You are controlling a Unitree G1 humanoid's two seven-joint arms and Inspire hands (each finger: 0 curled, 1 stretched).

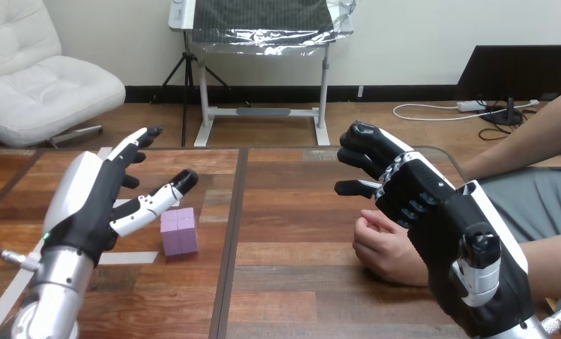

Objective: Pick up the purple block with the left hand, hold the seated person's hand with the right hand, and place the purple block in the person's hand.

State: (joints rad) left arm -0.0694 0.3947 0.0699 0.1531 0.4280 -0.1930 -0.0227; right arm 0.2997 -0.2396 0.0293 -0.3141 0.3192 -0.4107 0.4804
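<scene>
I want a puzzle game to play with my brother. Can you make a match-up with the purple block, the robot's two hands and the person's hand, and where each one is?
Things:
1. purple block
2. left hand
3. right hand
4. person's hand

Places or states:
A. at the view's right, covering the person's wrist from view
B. resting on the table, curled in a loose fist
C. standing on the table, with nothing holding it
D. raised at the view's left, fingers spread open

Pairs: 1-C, 2-D, 3-A, 4-B
</scene>
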